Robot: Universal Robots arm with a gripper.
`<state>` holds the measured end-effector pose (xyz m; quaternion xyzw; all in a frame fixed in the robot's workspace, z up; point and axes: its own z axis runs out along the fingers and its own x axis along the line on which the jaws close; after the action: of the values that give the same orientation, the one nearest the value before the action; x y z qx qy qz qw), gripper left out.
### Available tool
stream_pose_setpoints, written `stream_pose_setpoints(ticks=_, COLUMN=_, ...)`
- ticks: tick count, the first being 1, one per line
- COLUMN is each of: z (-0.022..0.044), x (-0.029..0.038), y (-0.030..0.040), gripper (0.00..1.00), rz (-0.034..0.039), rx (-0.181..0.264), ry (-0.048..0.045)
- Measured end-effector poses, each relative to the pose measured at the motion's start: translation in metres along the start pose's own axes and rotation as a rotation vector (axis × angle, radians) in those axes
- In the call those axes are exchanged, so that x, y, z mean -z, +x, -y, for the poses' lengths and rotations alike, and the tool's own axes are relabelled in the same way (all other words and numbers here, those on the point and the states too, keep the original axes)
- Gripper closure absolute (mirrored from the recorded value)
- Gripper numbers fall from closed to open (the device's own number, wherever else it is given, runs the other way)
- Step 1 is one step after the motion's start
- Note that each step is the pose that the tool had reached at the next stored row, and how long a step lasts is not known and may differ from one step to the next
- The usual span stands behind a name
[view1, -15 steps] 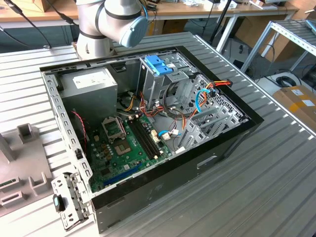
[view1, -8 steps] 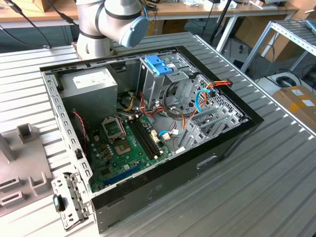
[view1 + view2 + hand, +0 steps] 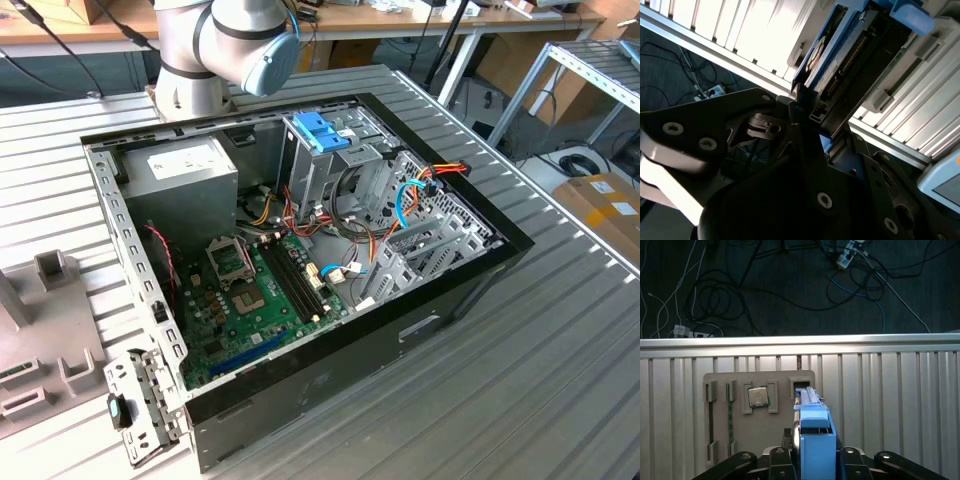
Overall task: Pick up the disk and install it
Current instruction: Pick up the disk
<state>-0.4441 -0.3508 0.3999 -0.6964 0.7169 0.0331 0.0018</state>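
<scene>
In both wrist views my gripper (image 3: 815, 456) is shut on the disk (image 3: 810, 412), a flat dark drive held edge-on with blue plastic rails along its sides. In the second wrist view the disk (image 3: 840, 65) slants away from the black fingers (image 3: 801, 107), which clamp its near end. It hangs over the grey parts tray (image 3: 785, 380), right by the tray's upright slot (image 3: 799, 386); I cannot tell whether its far end still touches the slot. In the exterior view the open computer case (image 3: 330, 340) lies on the ribbed table, with the drive cage and its blue handle (image 3: 320, 135) at the back.
The tray also carries a processor chip (image 3: 758, 396) and thin memory slots (image 3: 730, 415). Beyond the table edge (image 3: 800, 344) cables lie on the dark floor. In the case sit a grey power supply (image 3: 190, 165), the motherboard (image 3: 255, 290) and loose wiring (image 3: 400, 200).
</scene>
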Motion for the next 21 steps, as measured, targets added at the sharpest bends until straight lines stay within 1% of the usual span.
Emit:
stream_pose_setpoints(ticks=8, z=-0.0002, x=0.0049, y=-0.0002, gripper=0.63, rz=0.0, rx=0.0, ry=0.0)
stream_pose_setpoints(ticks=10, z=-0.0003, x=0.0072, y=-0.0004, gripper=0.63, rz=0.0, rx=0.0, ry=0.0)
stream_pose_setpoints(ticks=21, z=-0.0006, x=0.013, y=-0.0006, gripper=0.63, rz=0.0, rx=0.0, ry=0.0)
